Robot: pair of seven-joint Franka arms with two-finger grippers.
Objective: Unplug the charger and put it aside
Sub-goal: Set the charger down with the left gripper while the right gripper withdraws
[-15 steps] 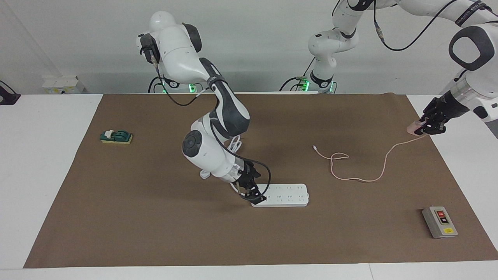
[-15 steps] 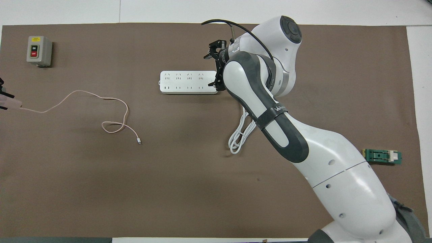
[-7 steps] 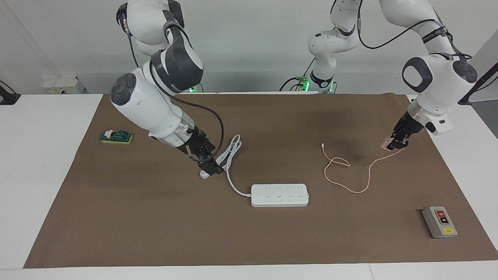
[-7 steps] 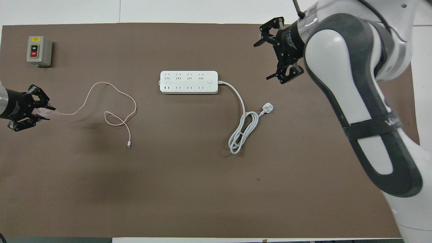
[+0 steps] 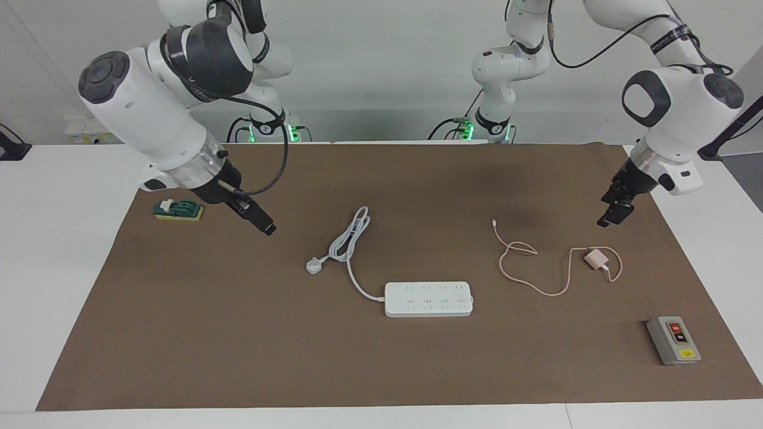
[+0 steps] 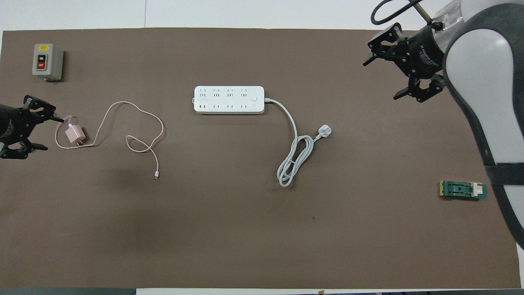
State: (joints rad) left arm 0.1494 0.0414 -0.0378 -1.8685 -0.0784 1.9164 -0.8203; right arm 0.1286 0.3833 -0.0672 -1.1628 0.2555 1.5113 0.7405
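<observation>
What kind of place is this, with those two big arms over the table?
Probably a robotics lab or test bench. Two robot arms stand at a table with a brown mat, and test props lie spread out on it: a power strip, a charger and a switch box.

Bright, even overhead light; soft diffuse shadows on the mat (image 5: pixel 381 369), sharp focus.

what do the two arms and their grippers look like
Both arms are glossy white with dark grey joint sections and round grey caps. Black cables loop along them. The left gripper and the right gripper are black. Green lights glow at both bases.
</observation>
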